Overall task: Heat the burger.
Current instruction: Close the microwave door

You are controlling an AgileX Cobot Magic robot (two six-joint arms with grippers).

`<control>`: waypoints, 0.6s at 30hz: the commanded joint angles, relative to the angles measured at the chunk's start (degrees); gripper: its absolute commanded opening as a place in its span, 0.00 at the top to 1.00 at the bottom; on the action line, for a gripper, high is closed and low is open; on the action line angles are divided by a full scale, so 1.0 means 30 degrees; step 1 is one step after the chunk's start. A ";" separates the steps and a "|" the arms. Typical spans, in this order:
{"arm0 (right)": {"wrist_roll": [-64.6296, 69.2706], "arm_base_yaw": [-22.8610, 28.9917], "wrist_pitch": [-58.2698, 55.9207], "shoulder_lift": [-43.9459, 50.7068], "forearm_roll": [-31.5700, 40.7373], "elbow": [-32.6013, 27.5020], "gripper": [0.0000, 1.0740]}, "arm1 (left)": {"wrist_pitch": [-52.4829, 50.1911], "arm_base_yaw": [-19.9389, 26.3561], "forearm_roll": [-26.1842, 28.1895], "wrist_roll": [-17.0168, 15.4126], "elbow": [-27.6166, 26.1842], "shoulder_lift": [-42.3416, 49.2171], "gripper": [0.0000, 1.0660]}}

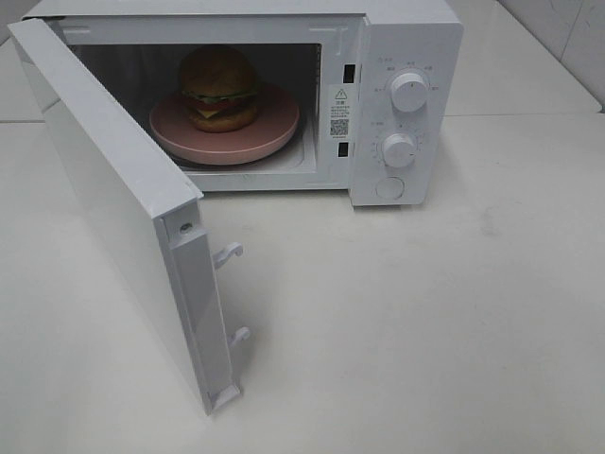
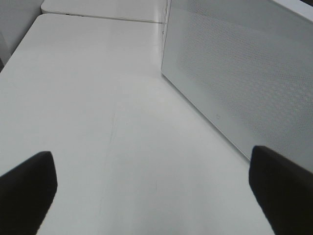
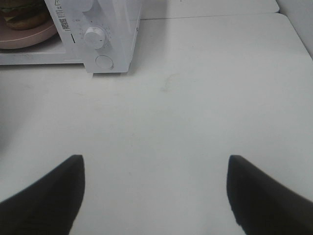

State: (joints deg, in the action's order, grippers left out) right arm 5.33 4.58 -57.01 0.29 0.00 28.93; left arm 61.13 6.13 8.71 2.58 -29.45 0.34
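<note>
Burger (image 1: 219, 88) upright (bun up) in microwave (image 1: 421, 38); left pincer (image 2: 151, 166) and right pincer (image 3: 155, 164) apart.

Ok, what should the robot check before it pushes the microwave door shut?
1. Burger inside the microwave: ok.
2. Burger sitting on the pink plate, with the plate not poking out of the opening: ok.
3. Door shut: not ok, it stands wide open.
4. Table between door and opening free of things: ok in the high view.
5. Left jaws free to push: ok, wide apart, empty, near the door's outer face.
6. Dials set right: cannot tell, the marks are too small to read.
</note>
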 commanded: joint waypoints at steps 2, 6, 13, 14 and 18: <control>-0.0191 -0.0134 0.0000 0.0497 0.0115 -0.0153 0.29 | 0.0000 0.0076 0.0000 -0.0057 -0.0019 0.0267 0.06; -0.0191 -0.0134 0.0000 0.0497 0.0115 -0.0153 0.29 | 0.0000 0.0076 0.0000 -0.0057 -0.0019 0.0267 0.06; -0.0191 -0.0134 0.0000 0.0497 0.0115 -0.0153 0.29 | 0.0000 0.0076 0.0000 -0.0057 -0.0019 0.0267 0.06; -0.0191 -0.0134 0.0000 0.0497 0.0115 -0.0153 0.29 | 0.0000 0.0076 0.0000 -0.0057 -0.0019 0.0267 0.06; -0.0191 -0.0134 0.0000 0.0497 0.0115 -0.0153 0.29 | 0.0000 0.0076 0.0000 -0.0057 -0.0019 0.0267 0.06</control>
State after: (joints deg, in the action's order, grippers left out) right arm 5.33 4.58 -57.01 0.34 0.34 28.93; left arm 61.13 6.13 8.65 2.58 -29.45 0.34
